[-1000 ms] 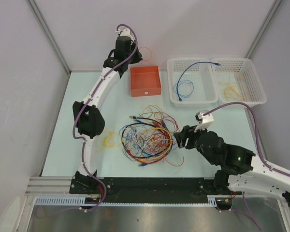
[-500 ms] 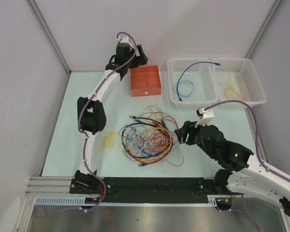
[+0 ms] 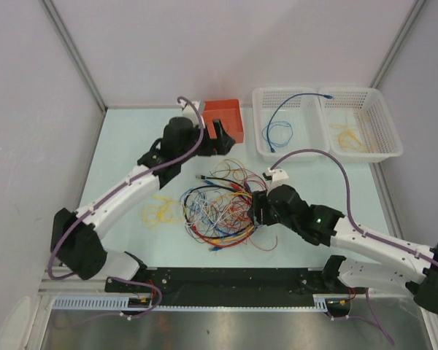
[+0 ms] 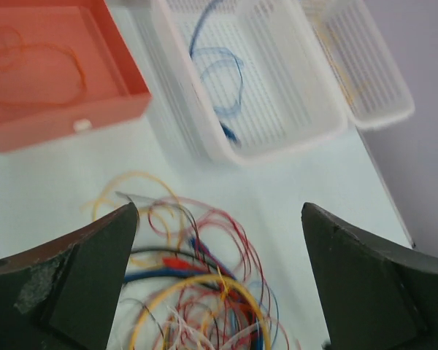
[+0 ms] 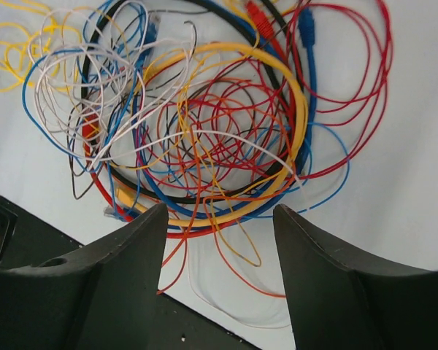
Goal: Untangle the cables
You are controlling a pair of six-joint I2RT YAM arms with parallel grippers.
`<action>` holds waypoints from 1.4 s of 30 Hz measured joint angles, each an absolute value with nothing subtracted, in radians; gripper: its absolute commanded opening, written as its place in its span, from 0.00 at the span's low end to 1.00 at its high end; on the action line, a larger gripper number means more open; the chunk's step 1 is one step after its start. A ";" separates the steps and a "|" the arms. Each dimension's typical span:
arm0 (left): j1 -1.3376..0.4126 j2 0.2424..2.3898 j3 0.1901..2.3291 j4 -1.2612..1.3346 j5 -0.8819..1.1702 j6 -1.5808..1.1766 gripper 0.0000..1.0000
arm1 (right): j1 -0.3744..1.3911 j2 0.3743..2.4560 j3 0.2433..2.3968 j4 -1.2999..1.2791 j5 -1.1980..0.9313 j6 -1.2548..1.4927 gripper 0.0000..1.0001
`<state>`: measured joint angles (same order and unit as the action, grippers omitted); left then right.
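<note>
The cables [image 3: 223, 208], a loose heap of thin looping wires in red, orange, yellow, blue, white and black, lie in one knot at the middle of the pale green worktop [image 3: 117, 146]. The heap is roughly round, a little wider from side to side, with no clear long axis.

The right fingers [image 3: 257, 210] stand parted and empty, low at the heap's right edge, with the outer red loops just ahead of their tips. The left fingers [image 3: 220, 137] are spread wide, also empty, and hover over the heap's far rim beside the orange-red plastic box [image 3: 230, 111]. I judge the right arm the nearer.

Counted:
- one heap
- one stray yellow wire [image 3: 160, 211] just left of it
- one box holding an orange wire [image 4: 36, 62]
- a white mesh basket [image 3: 292, 154] with two blue cables [image 3: 277, 131]
- a second white mesh basket [image 3: 365, 154] with yellow wire [image 3: 348, 135]
</note>
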<state>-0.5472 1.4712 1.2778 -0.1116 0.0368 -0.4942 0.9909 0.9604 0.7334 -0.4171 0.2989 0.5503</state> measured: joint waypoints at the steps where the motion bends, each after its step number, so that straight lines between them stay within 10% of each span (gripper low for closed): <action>1: -0.567 1.435 1.229 -0.112 0.039 -0.497 0.99 | 0.991 0.979 0.731 -0.411 0.284 0.550 0.66; 14: -0.789 0.966 0.758 -0.252 -0.091 -0.566 1.00 | 1.173 1.020 0.728 -0.377 0.222 0.627 0.67; 23: -0.790 0.876 0.717 -0.290 -0.130 -0.604 1.00 | 1.133 1.151 0.728 -0.373 0.187 0.664 0.37; 27: -0.790 0.850 0.707 -0.305 -0.133 -0.607 1.00 | 1.131 1.149 0.727 -0.364 0.186 0.665 0.00; 42: -0.790 0.590 0.549 -0.126 -0.217 -0.636 1.00 | 1.130 0.846 1.194 -0.400 0.279 0.476 0.00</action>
